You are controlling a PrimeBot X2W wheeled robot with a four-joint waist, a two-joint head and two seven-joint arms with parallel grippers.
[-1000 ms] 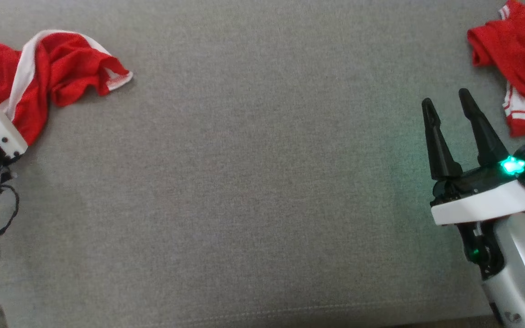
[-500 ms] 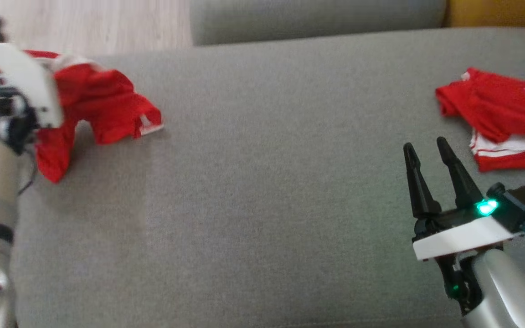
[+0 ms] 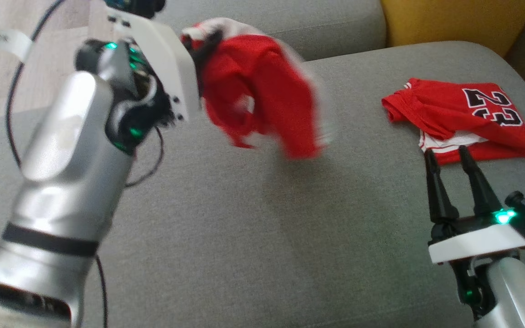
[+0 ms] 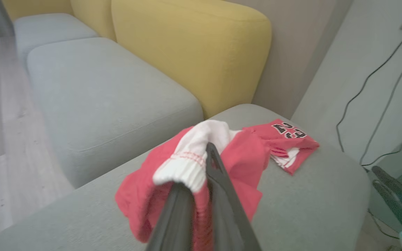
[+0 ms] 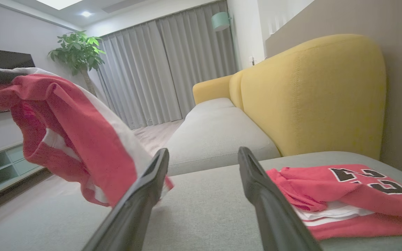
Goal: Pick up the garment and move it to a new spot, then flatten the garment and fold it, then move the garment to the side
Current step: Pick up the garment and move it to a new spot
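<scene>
The garment (image 3: 262, 91) is thin matt red cloth with a white ribbed knit band (image 4: 183, 167) (the ribs show plainly in the left wrist view), and the jersey (image 3: 463, 114) is like cloth with flat printed numerals. The sofa seat (image 3: 244, 237) is grey woven fabric, dull and slightly coarse; the backrest (image 4: 194, 52) is yellow fabric of finer grain. The left forearm (image 3: 62, 173) looks like satin silver metal, its wrist plate (image 3: 162, 59) smooth white plastic, the right gripper (image 3: 446, 151) dark matt plastic.

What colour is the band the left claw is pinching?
White band on a red garment; best in left wrist view.
</scene>
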